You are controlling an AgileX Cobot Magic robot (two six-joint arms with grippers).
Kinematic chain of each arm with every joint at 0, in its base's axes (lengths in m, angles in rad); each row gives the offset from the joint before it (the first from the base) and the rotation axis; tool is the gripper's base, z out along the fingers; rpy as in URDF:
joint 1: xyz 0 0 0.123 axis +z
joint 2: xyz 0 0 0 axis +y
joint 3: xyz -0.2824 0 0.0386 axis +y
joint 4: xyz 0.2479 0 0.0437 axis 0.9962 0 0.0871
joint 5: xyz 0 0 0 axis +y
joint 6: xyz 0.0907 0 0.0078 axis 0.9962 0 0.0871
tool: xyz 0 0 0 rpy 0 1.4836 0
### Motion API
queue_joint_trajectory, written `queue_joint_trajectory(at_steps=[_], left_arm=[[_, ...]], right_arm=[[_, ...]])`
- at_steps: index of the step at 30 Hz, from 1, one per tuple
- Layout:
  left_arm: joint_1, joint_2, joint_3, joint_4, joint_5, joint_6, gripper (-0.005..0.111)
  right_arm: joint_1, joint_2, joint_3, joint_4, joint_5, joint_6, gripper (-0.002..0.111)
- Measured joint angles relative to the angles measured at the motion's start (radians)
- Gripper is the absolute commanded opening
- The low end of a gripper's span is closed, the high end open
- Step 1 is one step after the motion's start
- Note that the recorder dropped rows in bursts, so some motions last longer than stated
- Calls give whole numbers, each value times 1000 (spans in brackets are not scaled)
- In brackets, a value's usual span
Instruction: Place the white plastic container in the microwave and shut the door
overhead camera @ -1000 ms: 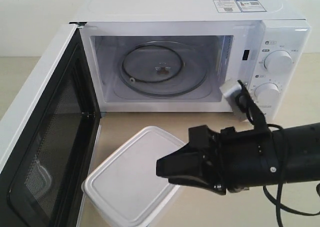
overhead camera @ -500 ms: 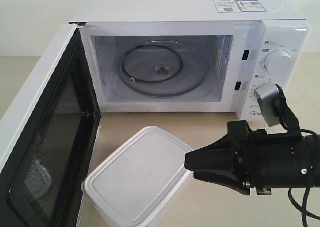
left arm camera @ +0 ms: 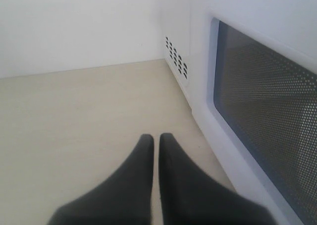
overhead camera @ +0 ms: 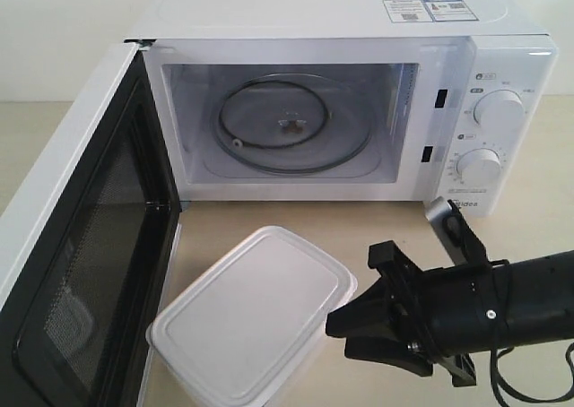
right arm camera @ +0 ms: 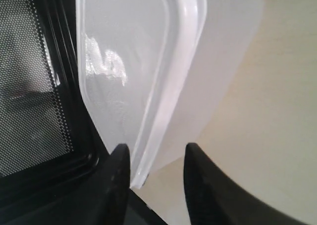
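The white plastic container [overhead camera: 251, 322] sits lidded on the table in front of the microwave [overhead camera: 341, 30], beside the door [overhead camera: 85, 272], which is swung wide open to the left. My right gripper [overhead camera: 336, 333] hovers low at the container's right side, open, with its fingertips pointing at the box. In the right wrist view the container [right arm camera: 129, 61] lies just ahead of the open right gripper [right arm camera: 156, 153], its rim close to one fingertip [right arm camera: 121, 155], and nothing is clamped. My left gripper [left arm camera: 156, 137] is shut and empty, behind the door's outer face [left arm camera: 267, 111].
The glass turntable [overhead camera: 294, 125] lies bare inside the cavity. Two dials [overhead camera: 498, 109] sit on the right panel. The door's mesh inner face [right arm camera: 29, 86] stands close along the container's far side. Side vents [left arm camera: 176, 61] and tan tabletop [left arm camera: 74, 116] lie ahead of the left gripper.
My right gripper has drawn back to the right off the container's lid, dropped lower and turned, now level with the box's right side. The container and door have not moved.
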Motion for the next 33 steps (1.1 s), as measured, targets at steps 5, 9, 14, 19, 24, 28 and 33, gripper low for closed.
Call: queue_joint_trajectory(at_steps=[5,9,14,19,24,28,33], left_arm=[[0,0,0,0,0,0,4],[0,0,0,0,0,0,4],[0,0,0,0,0,0,4],[0,0,0,0,0,0,4],[0,0,0,0,0,0,4],[0,0,0,0,0,0,4],[0,0,0,0,0,0,4]], right_arm=[[6,0,-19,2,-7,53,35],[66,4,-42,2,-50,113,35],[130,28,-66,2,-128,194,35],[140,41,-68,4,-155,221,35],[140,41,-73,4,-155,240,35],[145,43,-100,2,-179,266,35],[153,60,-126,2,-204,294,35]])
